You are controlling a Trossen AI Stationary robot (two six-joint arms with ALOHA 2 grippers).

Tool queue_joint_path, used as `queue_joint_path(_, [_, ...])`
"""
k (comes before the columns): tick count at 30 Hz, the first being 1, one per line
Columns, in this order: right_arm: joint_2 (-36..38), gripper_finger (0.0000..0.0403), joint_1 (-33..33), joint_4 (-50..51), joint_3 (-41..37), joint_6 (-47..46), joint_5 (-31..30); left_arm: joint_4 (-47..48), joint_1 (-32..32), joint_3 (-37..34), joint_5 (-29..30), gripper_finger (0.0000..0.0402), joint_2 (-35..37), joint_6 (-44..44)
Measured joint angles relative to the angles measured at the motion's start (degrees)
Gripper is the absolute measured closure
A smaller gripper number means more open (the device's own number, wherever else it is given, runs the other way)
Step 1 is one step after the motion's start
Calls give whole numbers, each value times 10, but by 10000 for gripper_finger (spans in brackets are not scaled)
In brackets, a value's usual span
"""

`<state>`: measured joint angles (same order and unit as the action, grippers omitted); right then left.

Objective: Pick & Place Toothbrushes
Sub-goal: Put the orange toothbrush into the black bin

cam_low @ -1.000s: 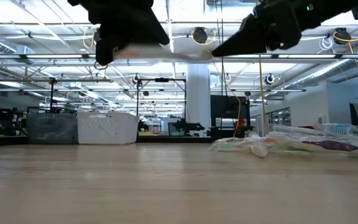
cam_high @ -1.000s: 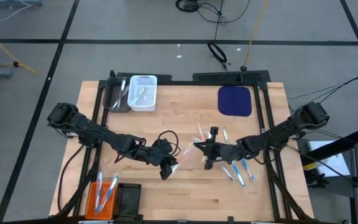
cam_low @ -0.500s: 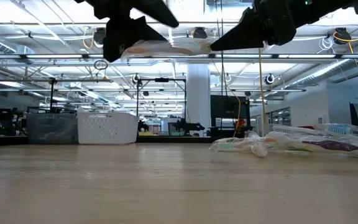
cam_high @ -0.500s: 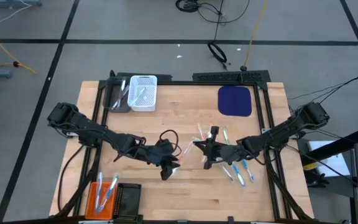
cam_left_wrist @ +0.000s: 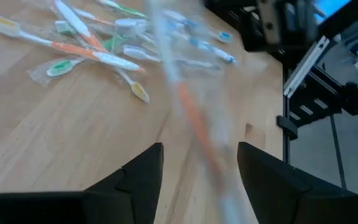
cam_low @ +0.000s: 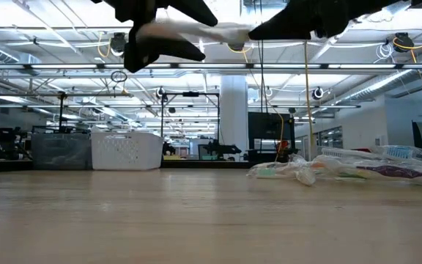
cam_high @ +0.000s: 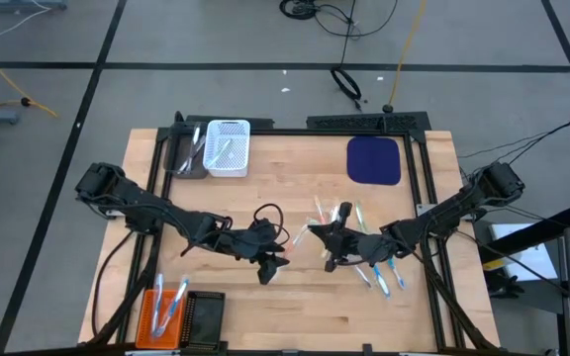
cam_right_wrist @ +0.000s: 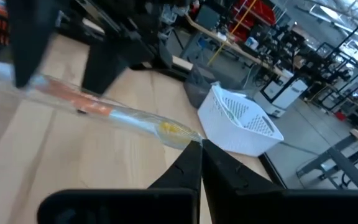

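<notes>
Left end effector [cam_high: 268,265] spread wider, freeing wrapped toothbrush [cam_right_wrist: 104,112]; right end effector [cam_right_wrist: 199,148] pinching its tip. No readable writing.

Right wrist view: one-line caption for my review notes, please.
Right pincer shut on a wrapped toothbrush above the table, white basket beyond.

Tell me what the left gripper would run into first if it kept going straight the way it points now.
Most likely the right gripper. The left gripper stands open around one end of a wrapped toothbrush, which the right gripper pinches at the other end, facing it. The toothbrush pile lies off to one side. Depth is unclear.
</notes>
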<state>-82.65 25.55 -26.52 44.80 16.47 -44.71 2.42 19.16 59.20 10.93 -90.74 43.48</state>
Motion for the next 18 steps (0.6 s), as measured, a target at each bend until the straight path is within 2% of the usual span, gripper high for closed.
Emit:
queue_joint_path(5, [0,403,4,-7,0,7,0,0,0,0,15,258,0,-1])
queue_joint_path(11, [0,403,4,-13,0,7,0,4,0,0,30,384,0,-37])
queue_joint_path(18, [0,403,4,-12,0,6,18,24,1,-1,56,395,0,-42])
